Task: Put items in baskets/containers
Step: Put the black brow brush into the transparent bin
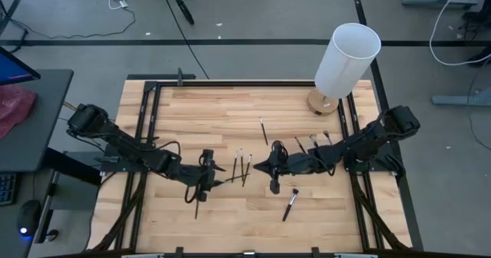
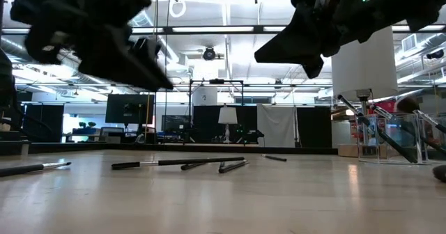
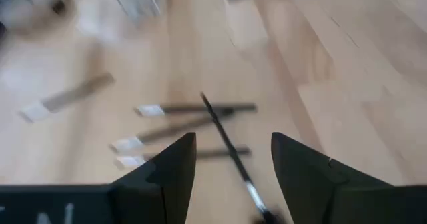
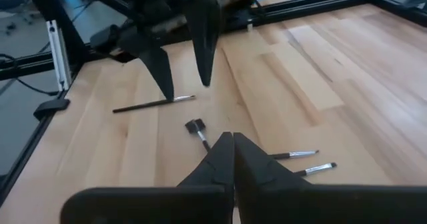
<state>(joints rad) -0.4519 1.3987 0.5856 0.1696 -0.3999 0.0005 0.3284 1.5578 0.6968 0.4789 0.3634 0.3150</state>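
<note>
Thin dark brushes lie scattered flat on the wooden table: a cluster between my two grippers, one farther back, one with a broad head near the front. More brushes stand slanted in the clear holder, which is faint in the high view. My left gripper is open and hovers above the table, with a slanting brush on the wood below its gap. My right gripper is shut, empty and raised, facing the left one.
The tall white cylinder on a round wooden base stands at the far right corner. Black frame rails run along the table's left and right sides. The right wrist view shows a broad-headed brush and two silver-ferruled ones on the wood.
</note>
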